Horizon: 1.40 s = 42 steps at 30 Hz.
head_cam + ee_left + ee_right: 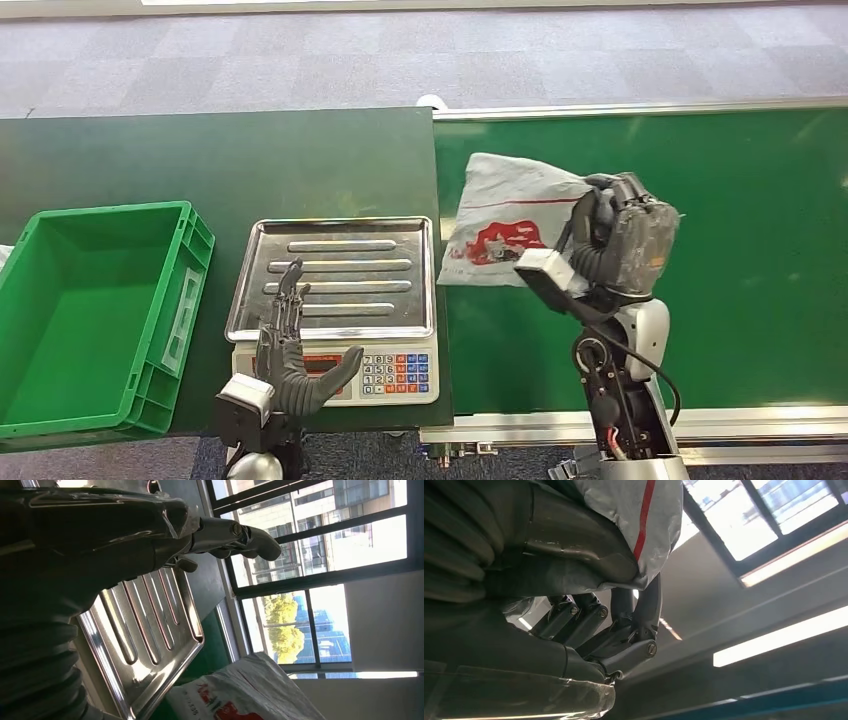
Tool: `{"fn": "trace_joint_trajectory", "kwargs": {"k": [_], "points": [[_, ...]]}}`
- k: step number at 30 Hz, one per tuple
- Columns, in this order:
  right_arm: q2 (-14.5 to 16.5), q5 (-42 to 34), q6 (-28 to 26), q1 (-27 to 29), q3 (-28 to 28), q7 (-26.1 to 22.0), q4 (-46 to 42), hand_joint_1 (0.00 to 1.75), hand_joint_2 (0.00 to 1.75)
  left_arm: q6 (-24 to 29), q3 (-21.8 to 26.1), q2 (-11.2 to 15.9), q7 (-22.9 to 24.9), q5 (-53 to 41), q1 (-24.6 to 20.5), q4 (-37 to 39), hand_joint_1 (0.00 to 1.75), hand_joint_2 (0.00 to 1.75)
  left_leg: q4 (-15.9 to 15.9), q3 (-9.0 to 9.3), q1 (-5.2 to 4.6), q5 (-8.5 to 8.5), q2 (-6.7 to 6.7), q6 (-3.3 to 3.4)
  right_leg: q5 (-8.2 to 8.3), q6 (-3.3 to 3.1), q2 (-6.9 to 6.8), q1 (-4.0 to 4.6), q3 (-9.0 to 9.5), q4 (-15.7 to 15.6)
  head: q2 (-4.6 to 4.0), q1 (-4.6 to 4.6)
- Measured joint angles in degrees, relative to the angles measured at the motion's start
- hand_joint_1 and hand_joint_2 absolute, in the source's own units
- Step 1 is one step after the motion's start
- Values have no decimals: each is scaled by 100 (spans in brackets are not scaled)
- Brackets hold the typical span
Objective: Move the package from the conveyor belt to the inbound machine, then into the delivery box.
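Note:
The package (pixel 505 222) is a grey plastic mailer with red print, at the left end of the green conveyor belt (pixel 760 250). My right hand (pixel 620 240) grips its right edge; in the right wrist view the fingers (pixel 624 630) curl around the grey-and-red bag (pixel 634 515). The bag's left side hangs toward the scale. The inbound machine is a scale with a steel tray (pixel 335 275) and a keypad (pixel 395 372), left of the belt. My left hand (pixel 290 350) hovers open over the scale's front left, fingers spread. The left wrist view shows the tray (pixel 145 630) and the package (pixel 245 695).
A green delivery box (pixel 95 310) stands at the left of the dark green table (pixel 220 160). The belt's metal rail (pixel 640 108) runs along the far side, grey carpet beyond it.

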Motion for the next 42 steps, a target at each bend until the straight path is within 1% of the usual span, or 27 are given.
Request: {"fn": "trace_joint_trajectory", "kwargs": {"k": [1,3,6,8,10,12,14,17,20,25,31,33,36,42], "points": [[93,321,-3,69,89,-65,-100,175,175,-19,-16,-4,-2,14,-36,49,0,175,0,-1,0,0,0,0,0,0,-1,0,-1,0,0,0],[263,721,-5,202,203,-199,-286,175,175,-60,-46,-11,-8,50,-100,140,0,175,0,-3,0,0,-1,0,-1,-1,-2,0,-2,0,0,0],[443,964,-5,366,318,-351,-515,175,175,-104,-86,-14,-21,112,-173,257,0,175,0,-3,0,0,1,0,-2,-2,-1,0,-2,0,0,0],[507,932,-5,443,410,-370,-601,175,175,-132,-108,-14,-28,143,-212,320,0,175,0,-3,-1,0,1,0,-1,-2,-1,0,-2,0,0,0],[501,512,14,466,545,-260,-613,175,175,-157,-133,-13,-34,177,-237,367,0,175,0,-3,-1,0,-1,0,-1,-2,-1,-1,-1,0,0,1],[445,-158,94,456,694,-116,-589,175,175,-168,-155,-12,-42,203,-245,402,0,175,0,-3,-1,0,-1,0,-1,-2,-1,-1,-1,0,0,1],[371,-856,285,429,772,-75,-540,175,175,-170,-165,-9,-45,216,-245,426,0,175,1,-3,-1,0,0,0,0,-1,-1,-1,-1,0,0,0],[249,-1929,718,357,723,-149,-334,175,175,-169,-175,2,-45,249,-245,434,0,175,1,-2,-1,0,-3,0,0,-1,-2,-1,-1,0,0,0],[137,-2508,992,286,525,-217,0,175,175,-173,-191,18,-30,283,-244,434,0,175,1,-3,-1,0,-4,0,0,-1,-2,-1,-1,0,0,0],[1,-3078,1264,199,72,-288,675,175,175,-198,-204,31,56,284,-223,427,0,175,1,-5,-1,0,-5,0,0,-1,-3,-1,-1,0,0,0],[-118,-3485,1742,-34,-392,-357,1638,175,175,-276,-203,37,126,238,-216,421,0,175,1,-5,-1,0,-3,1,0,-1,-3,-1,-2,-1,0,-1],[-131,-3531,1877,-193,-487,-447,1966,175,175,-288,-204,37,127,232,-227,423,0,175,1,-5,-1,0,-2,0,1,-1,-2,-1,-2,-1,0,-1],[-120,-3472,1941,-451,-558,-575,2358,175,175,-302,-205,37,127,231,-246,429,0,175,1,-3,0,1,-2,0,2,-1,-2,0,-1,0,0,0],[8,-3268,1982,-832,-567,-651,2607,175,175,-339,-234,33,127,231,-315,442,0,175,1,-4,0,1,-1,0,2,-1,-1,0,-3,0,0,0]]}}
